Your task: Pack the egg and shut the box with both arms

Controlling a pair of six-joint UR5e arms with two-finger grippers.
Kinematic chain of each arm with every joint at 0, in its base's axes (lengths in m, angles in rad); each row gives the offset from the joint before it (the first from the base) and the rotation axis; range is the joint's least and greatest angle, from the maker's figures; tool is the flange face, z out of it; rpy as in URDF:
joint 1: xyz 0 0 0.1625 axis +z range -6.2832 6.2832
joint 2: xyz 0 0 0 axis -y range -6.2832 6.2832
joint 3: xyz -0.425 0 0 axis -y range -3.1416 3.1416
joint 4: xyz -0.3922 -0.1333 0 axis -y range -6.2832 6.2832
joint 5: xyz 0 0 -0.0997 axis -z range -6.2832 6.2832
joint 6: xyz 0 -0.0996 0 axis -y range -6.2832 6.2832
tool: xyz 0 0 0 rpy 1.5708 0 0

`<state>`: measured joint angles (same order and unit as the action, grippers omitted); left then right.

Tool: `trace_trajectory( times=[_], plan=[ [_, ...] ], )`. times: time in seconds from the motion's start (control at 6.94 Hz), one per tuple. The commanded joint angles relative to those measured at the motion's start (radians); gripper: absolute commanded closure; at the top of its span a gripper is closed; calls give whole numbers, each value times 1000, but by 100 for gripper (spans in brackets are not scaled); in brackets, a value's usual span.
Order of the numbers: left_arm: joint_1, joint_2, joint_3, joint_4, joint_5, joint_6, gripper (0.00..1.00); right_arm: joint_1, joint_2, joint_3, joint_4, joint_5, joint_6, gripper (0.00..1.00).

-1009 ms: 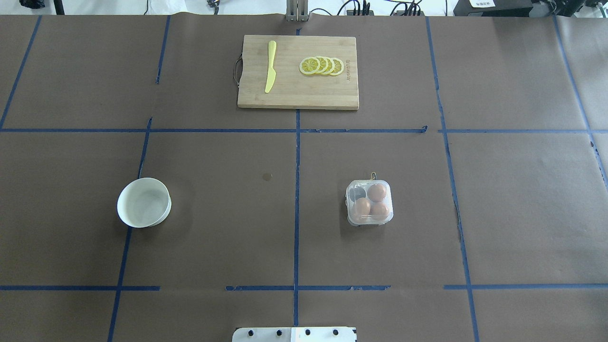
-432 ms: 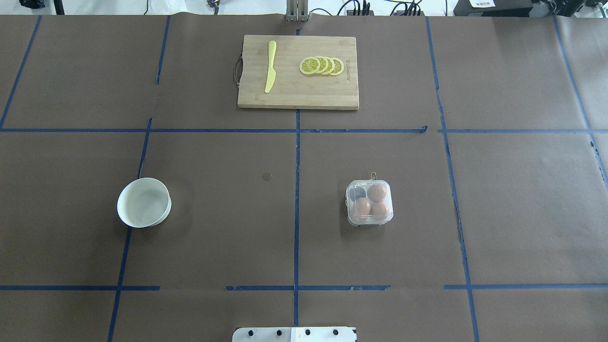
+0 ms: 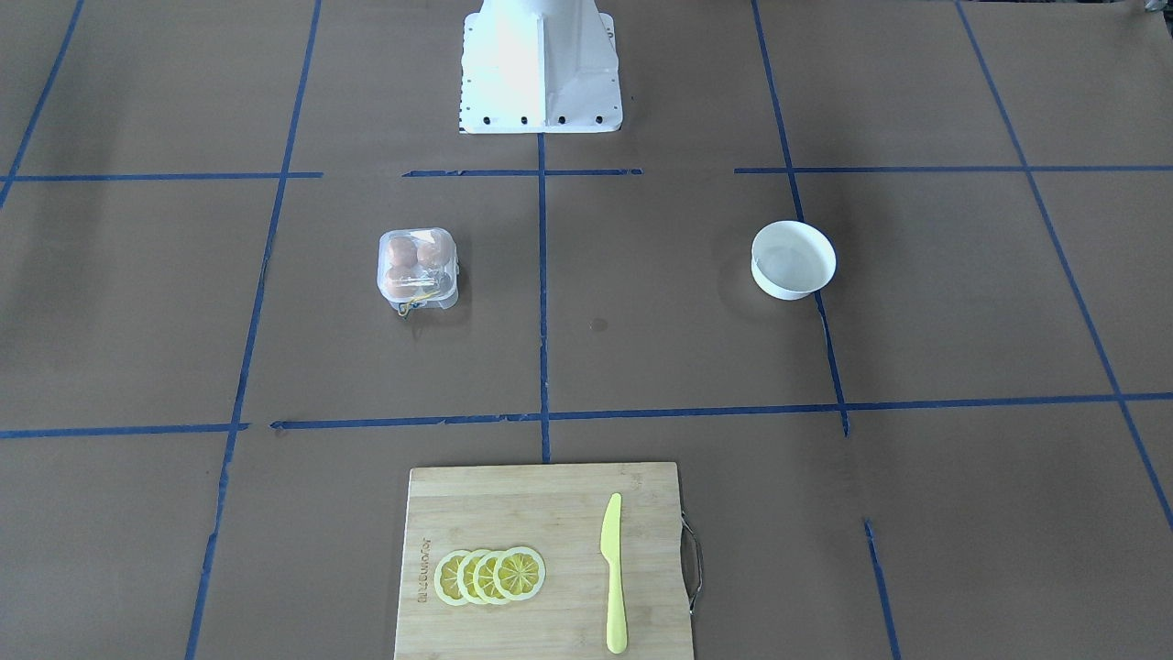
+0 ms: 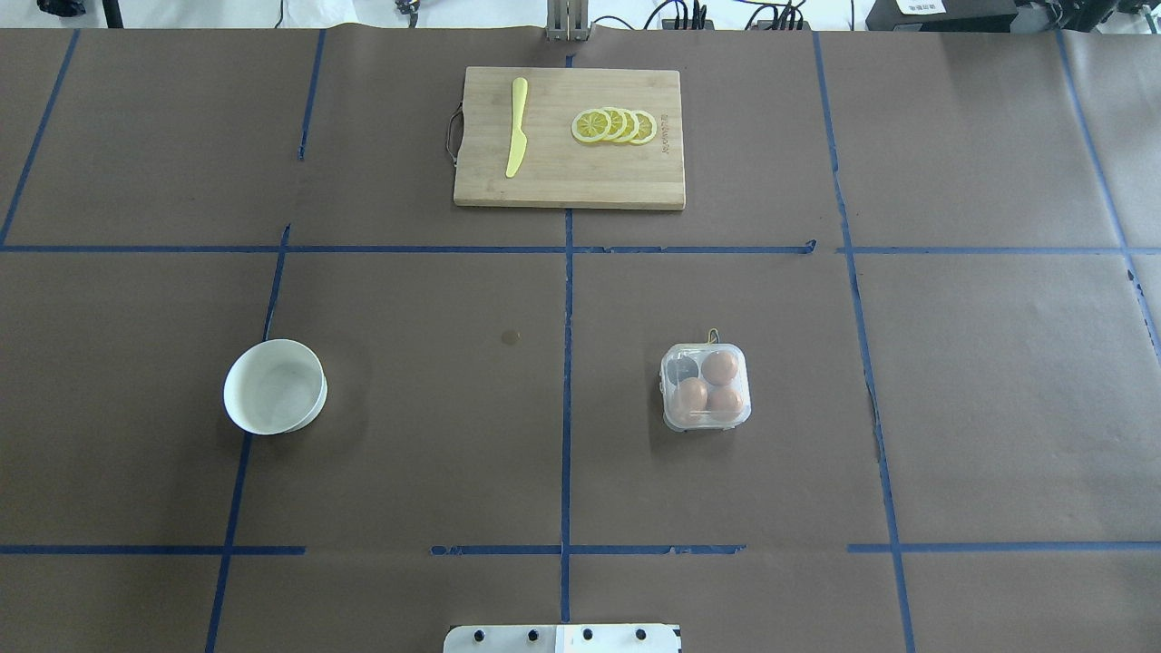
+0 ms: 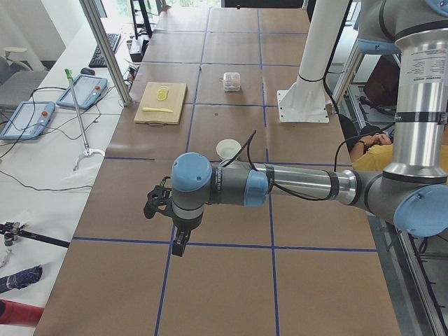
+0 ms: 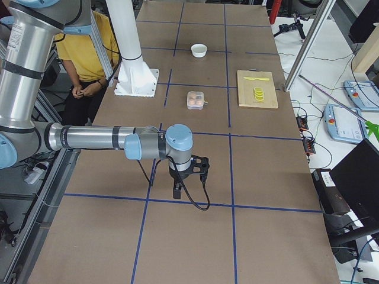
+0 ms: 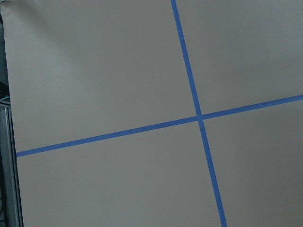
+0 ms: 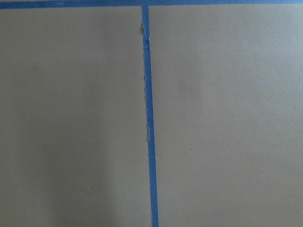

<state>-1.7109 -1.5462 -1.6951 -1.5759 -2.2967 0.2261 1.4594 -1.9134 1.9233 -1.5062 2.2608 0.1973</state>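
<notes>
On brown paper table (image 4: 408, 453), square clear plastic box (image 4: 706, 386), lid down, holds three smooth brown eggs (image 4: 721, 367). Left gripper (image 5: 155, 201), right gripper (image 6: 200, 165) far away; finger gap: cannot tell.

In the overhead view, a wooden cutting board (image 4: 569, 177) lay at upper centre of the brown-covered desk (image 4: 408, 453), with its handle to the left. On it were a yellow knife (image 4: 517, 127) at left and four overlapping lemon slices (image 4: 615, 126) at right, the two apart. A round white bowl (image 4: 275, 387) stood upright at middle left. Blue tape lines (image 4: 567, 408) divided the desk into rectangles. A small round mark (image 4: 511, 337) showed near centre.
</notes>
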Motion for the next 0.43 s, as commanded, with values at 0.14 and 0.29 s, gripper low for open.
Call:
trace_trajectory(
  times=[0.14,0.29],
  plan=[
    [1,9,2,4,0,-1,0,-1,1,-12,0,2,2,0],
    [2,21,-1,2,-1,-1,0,-1,2,-16,1,2,2,0]
  ],
)
